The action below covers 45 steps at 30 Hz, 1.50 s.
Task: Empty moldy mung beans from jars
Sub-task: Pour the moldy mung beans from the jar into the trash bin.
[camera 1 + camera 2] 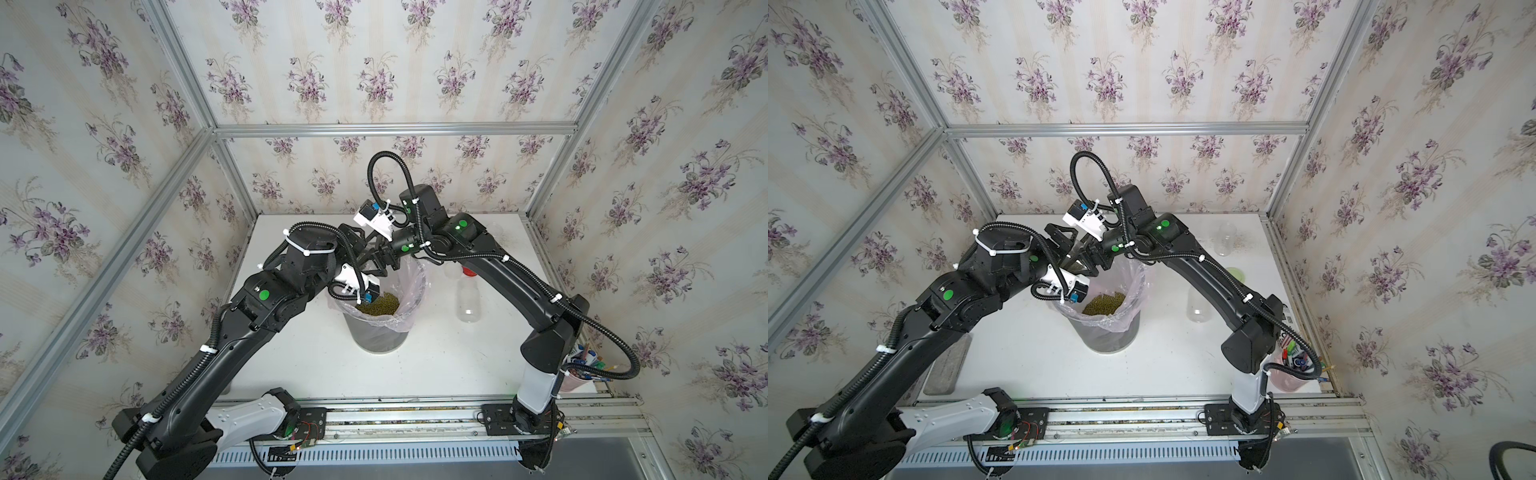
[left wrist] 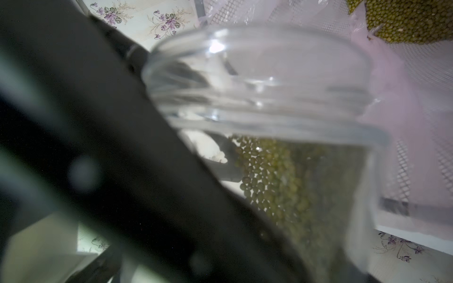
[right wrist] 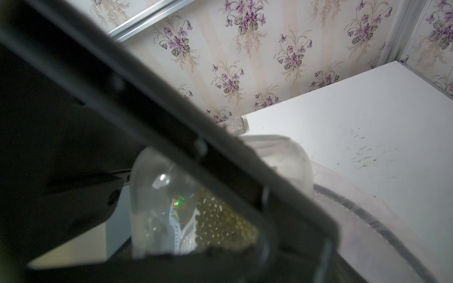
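right pincer (image 1: 1082,261) clamps the bean jar (image 2: 269,110) by the bin (image 1: 1111,338) rim (left pincer (image 1: 1067,245): can't tell); you likely tip it next.

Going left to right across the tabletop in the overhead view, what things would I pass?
grey pad → bin with pink liner → empty clear jar → pale green lid → pink cup of pens

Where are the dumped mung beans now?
In both top views the mung beans lie heaped inside the pink-lined grey bin at the table's centre.
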### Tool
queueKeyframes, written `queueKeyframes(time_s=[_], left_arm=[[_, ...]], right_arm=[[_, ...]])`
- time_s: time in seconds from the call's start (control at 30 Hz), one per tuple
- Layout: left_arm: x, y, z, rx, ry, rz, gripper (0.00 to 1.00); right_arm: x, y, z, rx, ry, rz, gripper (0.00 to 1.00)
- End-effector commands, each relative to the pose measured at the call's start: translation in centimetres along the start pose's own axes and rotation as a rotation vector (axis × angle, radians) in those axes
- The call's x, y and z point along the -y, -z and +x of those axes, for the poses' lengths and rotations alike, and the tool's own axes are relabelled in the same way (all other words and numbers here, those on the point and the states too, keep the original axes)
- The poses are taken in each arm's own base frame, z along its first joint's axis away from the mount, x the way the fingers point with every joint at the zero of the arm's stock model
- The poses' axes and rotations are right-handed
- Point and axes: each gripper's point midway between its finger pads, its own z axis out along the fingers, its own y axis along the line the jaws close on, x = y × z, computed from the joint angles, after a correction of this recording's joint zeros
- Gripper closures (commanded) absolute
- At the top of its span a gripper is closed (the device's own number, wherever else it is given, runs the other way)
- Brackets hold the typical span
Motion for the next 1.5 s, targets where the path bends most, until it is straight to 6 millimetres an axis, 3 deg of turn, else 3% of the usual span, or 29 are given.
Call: queueKeyframes(time_s=[0.0, 0.33, 0.57, 0.8, 0.93, 1.0, 1.1, 1.17, 1.37, 1.47], left_arm=[[-1.7, 0.3, 0.8, -0.033, -0.068, -0.071, 0.0], [0.5, 1.4, 1.7, -0.097, -0.039, -0.044, 0.0], [1.0, 2.6, 2.8, -0.131, 0.181, -0.068, 0.0], [1.5, 3.5, 3.3, -0.12, 0.569, -0.106, 0.0], [2.2, 3.8, 4.5, -0.138, 0.817, -0.125, 0.0], [1.9, 4.3, 5.4, -0.144, 0.951, -0.169, 0.0], [0.0, 6.6, 10.2, -0.278, 1.311, -0.436, 0.0], [-0.2, 8.0, 12.0, -0.306, 1.516, -0.534, 0.0], [0.8, 9.5, 15.1, -0.45, 1.849, -0.67, 0.0], [1.5, 8.0, 14.0, -0.424, 1.947, -0.551, 0.0]], right_arm=[[-0.8, 0.6, -1.0, 0.032, 0.042, -0.01, 0.74], [-0.2, 1.3, -1.6, 0.047, 0.054, 0.054, 0.76], [0.9, 1.9, -1.9, 0.066, 0.05, 0.106, 0.77], [2.0, 2.1, -1.6, 0.069, 0.039, 0.159, 0.77], [2.7, 2.6, -1.8, 0.087, 0.025, 0.184, 0.78], [2.9, 2.8, -1.9, 0.095, 0.022, 0.201, 0.78], [3.2, 3.2, -1.9, 0.106, 0.011, 0.236, 0.78], [3.1, 3.4, -2.0, 0.121, 0.011, 0.249, 0.78], [2.6, 4.8, -2.5, 0.224, 0.01, 0.291, 0.78], [2.2, 5.7, -2.8, 0.283, 0.02, 0.31, 0.78]])
